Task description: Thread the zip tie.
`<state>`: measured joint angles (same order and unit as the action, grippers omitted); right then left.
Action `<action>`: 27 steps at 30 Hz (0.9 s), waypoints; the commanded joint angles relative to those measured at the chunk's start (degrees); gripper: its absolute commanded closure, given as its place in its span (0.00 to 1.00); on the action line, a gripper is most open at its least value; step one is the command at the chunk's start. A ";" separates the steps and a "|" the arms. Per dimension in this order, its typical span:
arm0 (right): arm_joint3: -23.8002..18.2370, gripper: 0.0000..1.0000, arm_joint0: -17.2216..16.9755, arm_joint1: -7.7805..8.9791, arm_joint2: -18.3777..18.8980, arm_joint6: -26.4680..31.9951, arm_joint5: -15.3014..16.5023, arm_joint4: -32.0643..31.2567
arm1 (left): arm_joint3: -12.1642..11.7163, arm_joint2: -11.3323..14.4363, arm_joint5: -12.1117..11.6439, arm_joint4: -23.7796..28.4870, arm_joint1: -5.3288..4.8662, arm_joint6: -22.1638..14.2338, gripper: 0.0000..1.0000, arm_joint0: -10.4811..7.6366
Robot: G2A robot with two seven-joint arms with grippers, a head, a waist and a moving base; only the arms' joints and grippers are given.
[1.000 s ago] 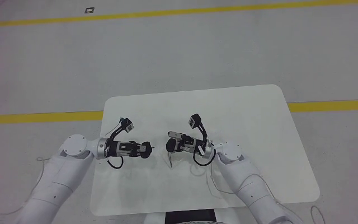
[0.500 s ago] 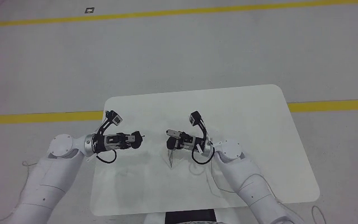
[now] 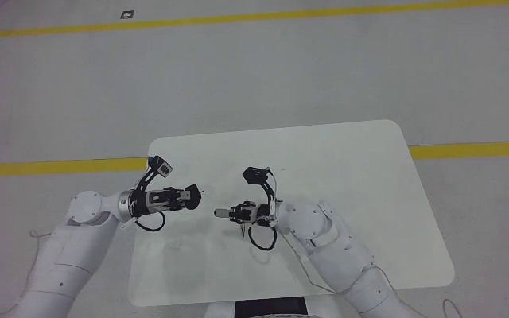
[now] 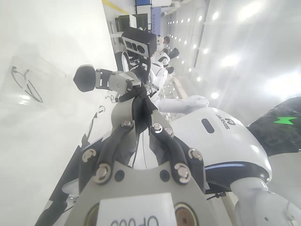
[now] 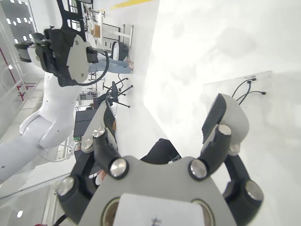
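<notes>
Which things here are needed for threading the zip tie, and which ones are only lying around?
For the job:
- black zip ties lying on the table
- right claw, open and empty, near them
- left claw, shut, apart from them

Only lying about:
- clear sheet under the ties
- yellow floor lines
- small floor marker

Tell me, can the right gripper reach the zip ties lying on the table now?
Probably yes: the right gripper is open and empty, and the zip ties lie close below it, off to one side.
</notes>
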<state>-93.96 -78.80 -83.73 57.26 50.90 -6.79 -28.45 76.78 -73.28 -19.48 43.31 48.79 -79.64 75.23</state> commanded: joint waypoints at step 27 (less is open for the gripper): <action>0.25 0.00 5.76 -3.30 -6.94 12.18 -12.69 -22.52 | 0.00 0.00 0.00 0.00 0.00 0.00 1.00 0.00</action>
<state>-93.71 -73.03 -87.02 50.32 63.07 -19.48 -50.97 76.78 -73.28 -19.48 43.31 48.79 -79.64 75.23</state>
